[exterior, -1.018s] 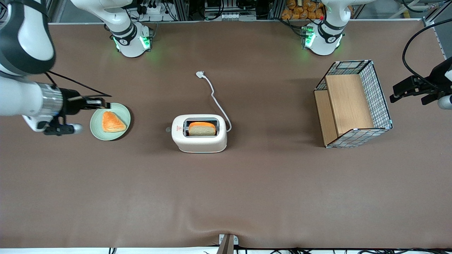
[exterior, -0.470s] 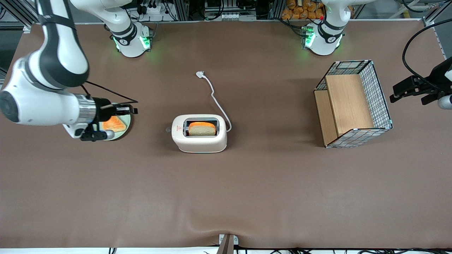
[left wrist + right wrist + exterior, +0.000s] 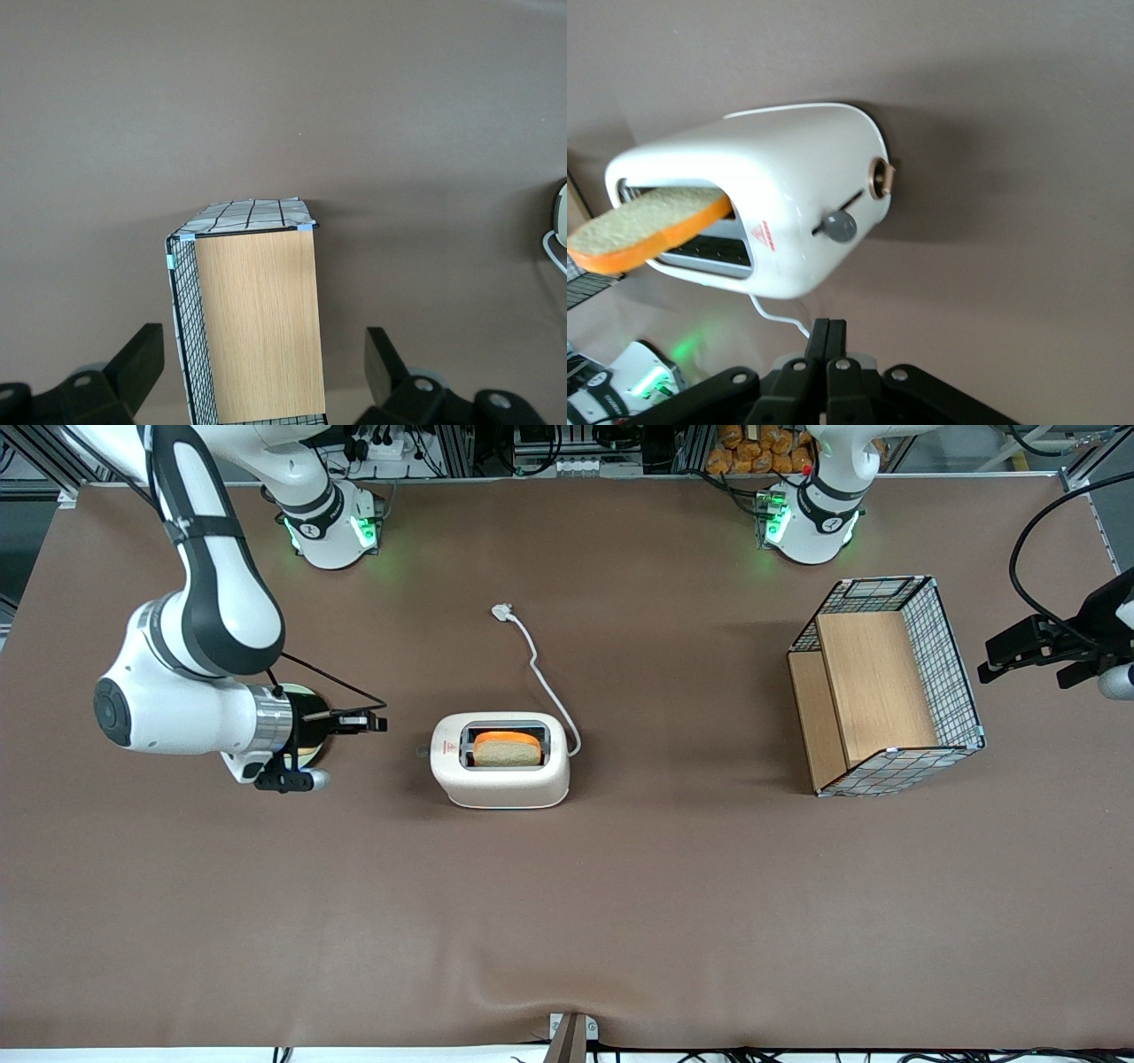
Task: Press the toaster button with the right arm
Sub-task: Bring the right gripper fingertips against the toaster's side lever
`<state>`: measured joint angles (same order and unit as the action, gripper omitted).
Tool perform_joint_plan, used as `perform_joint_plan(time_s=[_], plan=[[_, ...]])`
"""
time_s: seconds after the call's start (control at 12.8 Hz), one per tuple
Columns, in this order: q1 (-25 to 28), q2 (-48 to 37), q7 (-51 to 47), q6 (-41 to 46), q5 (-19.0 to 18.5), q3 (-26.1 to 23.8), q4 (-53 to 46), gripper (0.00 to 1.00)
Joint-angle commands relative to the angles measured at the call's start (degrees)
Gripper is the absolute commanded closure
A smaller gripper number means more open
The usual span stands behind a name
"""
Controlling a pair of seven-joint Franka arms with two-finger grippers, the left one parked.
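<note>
Since a second ago the right arm (image 3: 190, 691) has swung in from the working arm's end of the table (image 3: 567, 921), carrying the claw (image 3: 376, 724) from above the green plate (image 3: 312, 746), now mostly covered by the wrist, to a spot near the toaster (image 3: 500, 760) but still apart from it. In the right wrist view the claw's two fingers (image 3: 828, 341) lie pressed together with no gap and nothing between them, so it is closed and empty, a blunt tip fit for pushing. The toaster stands mid-table with a slice of toast (image 3: 507, 748) sticking up from its slot; its white cord (image 3: 540, 673) trails off toward about 12 o'clock to a plug (image 3: 502, 611). The toaster button (image 3: 840, 226) is the small grey knob at the top of a slot in the narrow end face that faces the claw, beside a round dial (image 3: 880, 178); from the front camera it (image 3: 423, 751) shows at the toaster's 9 o'clock. The step in hand looks like the approach, with no contact yet. Next, I judge, the tip must close the remaining gap, settle just above the knob, and push down along the slot without sliding off or shoving the toaster. A wire basket with wooden panels (image 3: 886, 686) sits well apart toward the parked arm's end.
</note>
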<state>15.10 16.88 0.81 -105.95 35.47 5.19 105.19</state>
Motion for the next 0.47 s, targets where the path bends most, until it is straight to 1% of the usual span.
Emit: perform_joint_plan(time_s=[0.0,0.08,0.16,0.39], plan=[[-0.42,1.31,4.45,-1.18,5.2,0.35,0.54,1.0],[-0.42,1.75,5.42,-1.45,6.62,0.35,0.54,1.0],[-0.42,2.54,7.25,-1.62,6.89,0.35,0.54,1.0],[-1.21,5.26,13.5,-2.15,9.87,0.35,0.54,1.0]])
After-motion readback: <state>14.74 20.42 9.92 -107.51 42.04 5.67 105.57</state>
